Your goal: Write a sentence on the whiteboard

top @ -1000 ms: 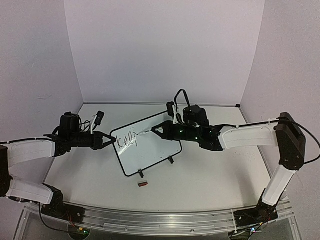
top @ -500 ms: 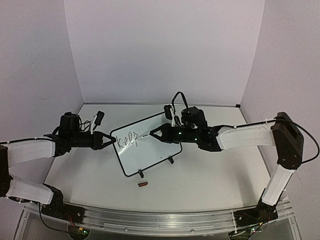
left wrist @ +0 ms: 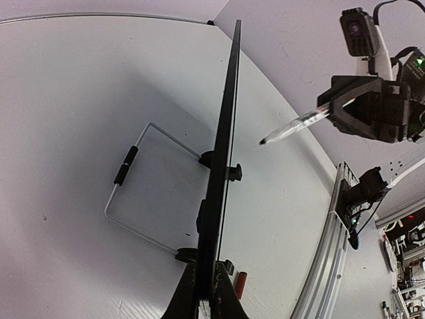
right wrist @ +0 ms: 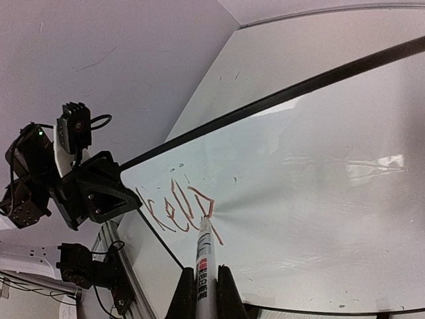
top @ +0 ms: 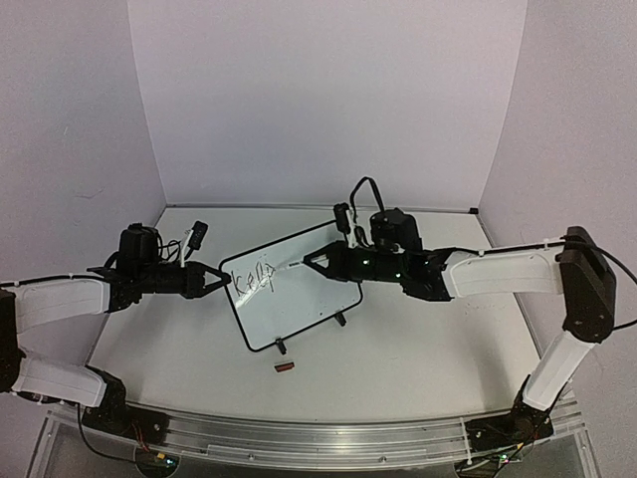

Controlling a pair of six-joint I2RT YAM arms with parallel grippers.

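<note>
Top external view has the whiteboard standing tilted on the table, between the two arms. At its left edge the left claw is pinched on the rim, steadying it. The left wrist view shows the board edge-on with the fingers either side. From the board's right the right claw is closed round the barrel of a marker.

Only one word of lettering sits near the board's top-left corner, so I'd say the writing is barely begun. Next the tip wants shifting right of that word and pressing down lightly.

Whether the tip touches now is hard to call: the left wrist view shows a gap off the board's face. The letters are too scrawled to read surely. A small red thing lies in front of the board; I can't tell what.
</note>
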